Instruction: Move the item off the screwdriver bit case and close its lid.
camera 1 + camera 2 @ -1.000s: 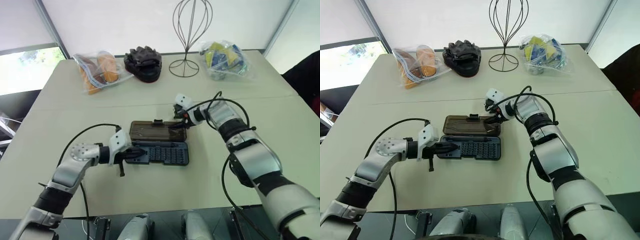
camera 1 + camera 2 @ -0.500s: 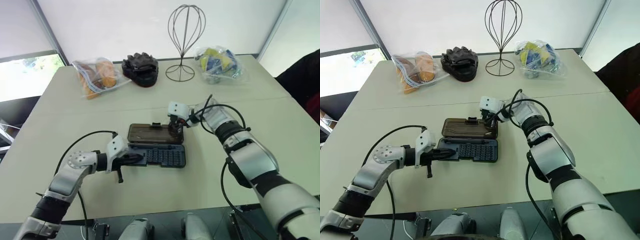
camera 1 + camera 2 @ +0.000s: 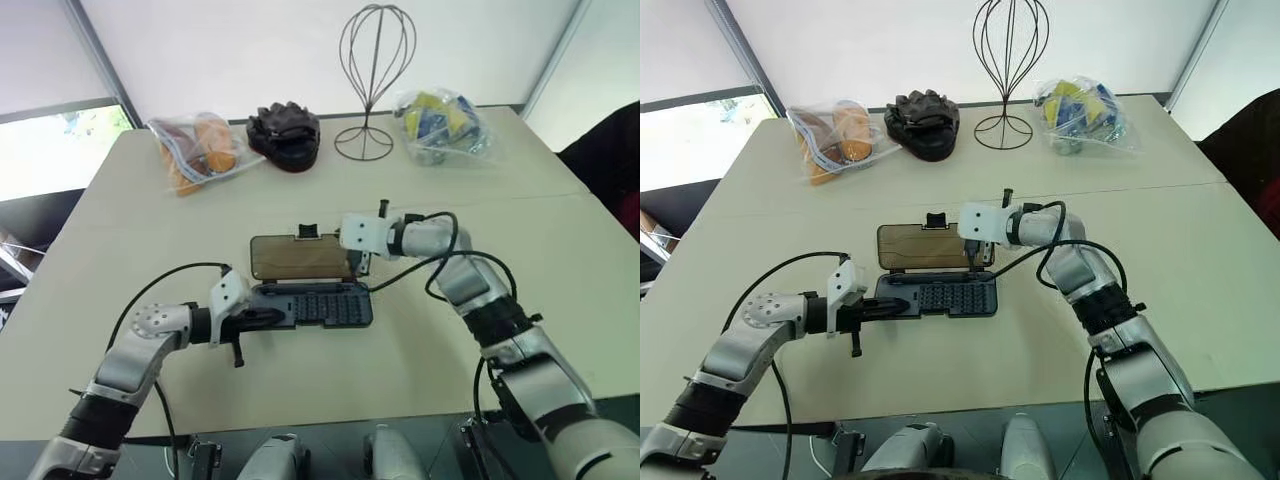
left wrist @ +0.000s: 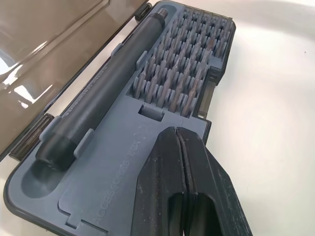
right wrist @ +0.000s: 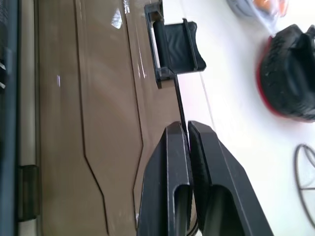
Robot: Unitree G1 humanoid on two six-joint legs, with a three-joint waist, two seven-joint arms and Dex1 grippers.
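Observation:
The screwdriver bit case lies open at the middle of the table. Its dark grey base [image 3: 320, 305] holds a black driver handle [image 4: 106, 83] and rows of bits [image 4: 189, 69]. The brown see-through lid [image 3: 298, 256] stands tilted up from the far side, its latch [image 5: 174, 46] on the free edge. My right gripper [image 5: 183, 127] is shut on the lid's thin edge near its right end, also seen as the right gripper [image 3: 354, 262]. My left gripper [image 4: 176, 132] is shut, its tips resting on the base's left end, seen from above as the left gripper [image 3: 892, 307].
Along the table's far side stand a plastic bag of orange items [image 3: 198, 148], a black object on a red base [image 3: 285, 132], a wire head-shaped stand [image 3: 370, 85] and a bag of blue and yellow items [image 3: 440, 118]. Bare tabletop lies right of the case.
The lid has come up from lying flat to tilted, with my right gripper shut on its edge and that forearm swung nearer. The left gripper stays on the base. The camera has shifted slightly.

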